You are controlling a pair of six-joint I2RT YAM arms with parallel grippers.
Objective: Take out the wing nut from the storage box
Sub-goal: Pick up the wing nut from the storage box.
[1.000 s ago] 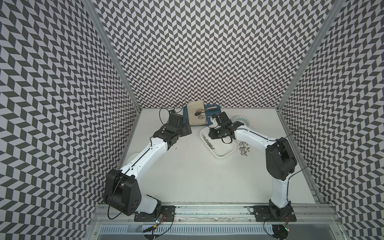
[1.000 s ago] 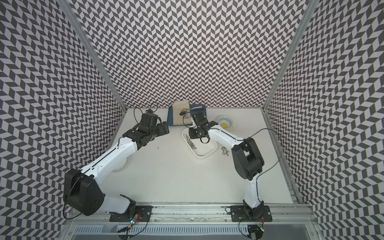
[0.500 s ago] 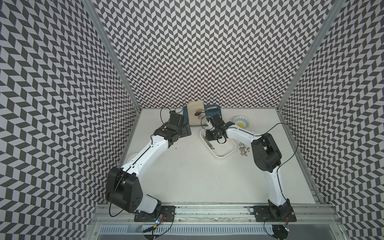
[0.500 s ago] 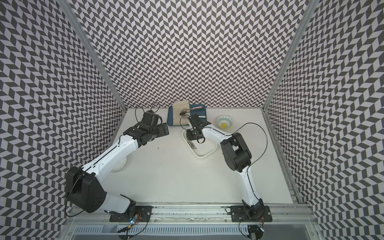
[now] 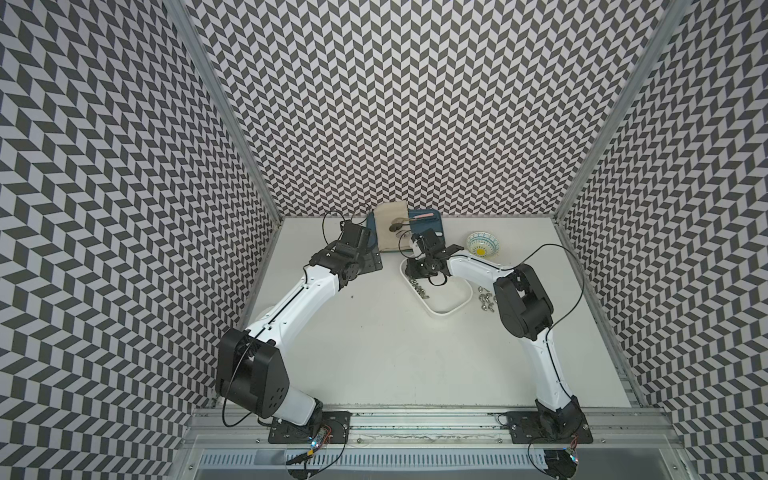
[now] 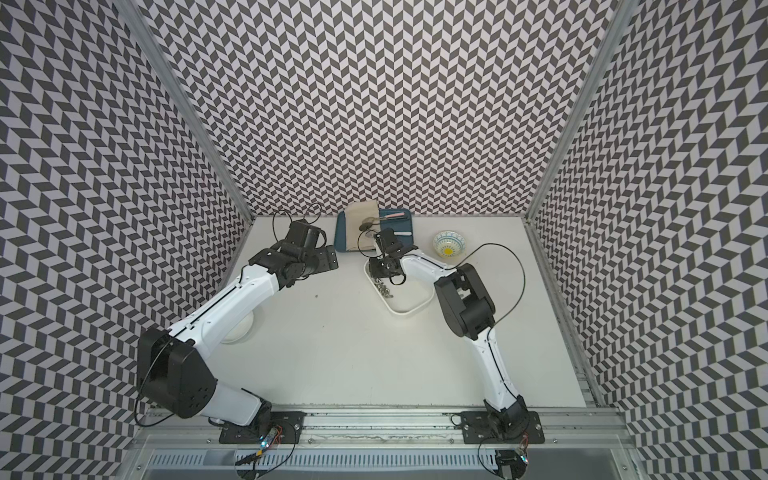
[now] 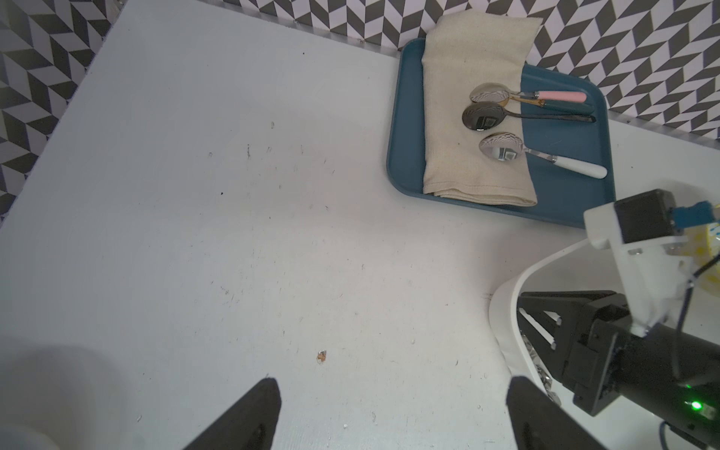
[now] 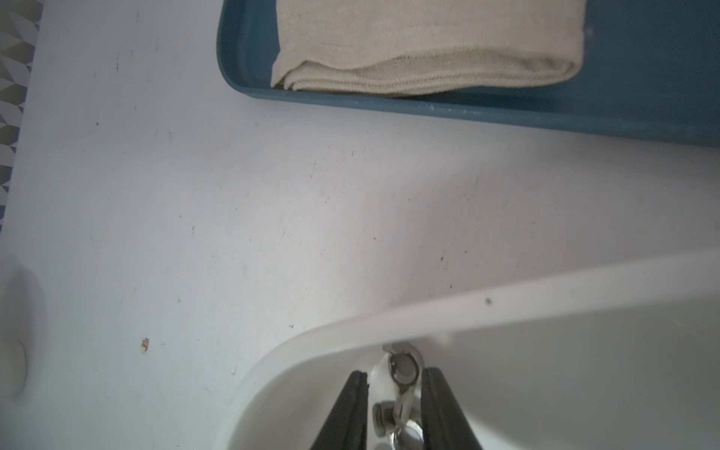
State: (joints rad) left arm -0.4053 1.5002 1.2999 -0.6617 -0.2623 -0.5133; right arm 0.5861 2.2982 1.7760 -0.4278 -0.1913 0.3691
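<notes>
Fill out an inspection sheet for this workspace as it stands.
Surface: white tabletop, scuffed, one small orange crumb.
Job's things: storage box holds wing nuts along one wall; loose wing nuts lie on the table beside it.
Clutter: blue tray with folded cloth and spoons; patterned bowl; white round object partly under the left arm.
Grippers: left gripper open over bare table; right gripper inside the box, jaws either side of a wing nut, grip unclear.
Cables: black loops at both wrists, a longer one by the right elbow.
Surroundings: chevron walls, metal rail in front.
</notes>
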